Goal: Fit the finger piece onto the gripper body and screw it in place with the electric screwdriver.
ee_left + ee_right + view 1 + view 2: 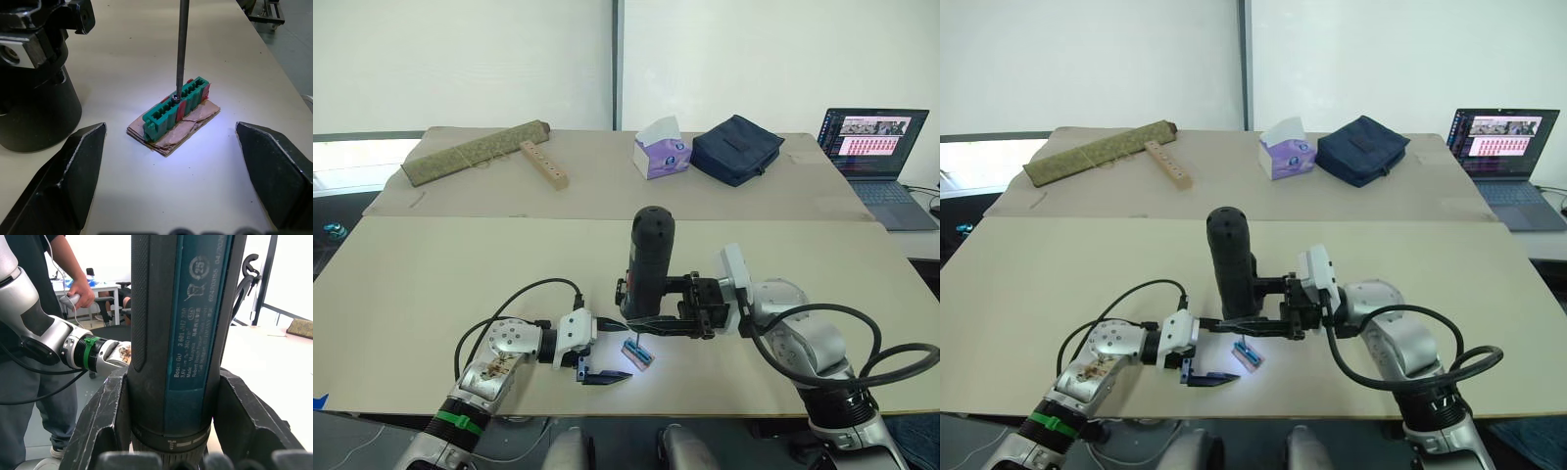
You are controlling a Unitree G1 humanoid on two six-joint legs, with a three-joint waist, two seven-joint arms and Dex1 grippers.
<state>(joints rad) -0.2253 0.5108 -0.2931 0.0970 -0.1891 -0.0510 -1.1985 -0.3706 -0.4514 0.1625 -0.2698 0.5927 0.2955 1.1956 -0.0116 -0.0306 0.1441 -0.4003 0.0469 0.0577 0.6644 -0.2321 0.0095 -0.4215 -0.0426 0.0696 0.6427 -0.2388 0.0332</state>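
Observation:
The electric screwdriver [647, 259] stands upright near the table's front middle, and my right gripper [644, 321] is shut around its lower body [186, 333]. Its thin metal bit [182, 49] points down, its lit tip resting with a small screw on a green rectangular block [178, 103]. That block lies on a scrap of cardboard [195, 128]. My left gripper [599, 375] sits low on the table just left of the block, open, with one finger to each side of it and not touching. The finger piece and the gripper body are in view.
At the back of the table are a rolled mat [475, 152], a wooden strip with holes [544, 163], a tissue box [661, 149] and a dark blue bag [736, 147]. A laptop [873, 147] is at the far right. A person [73, 289] stands beyond my left arm.

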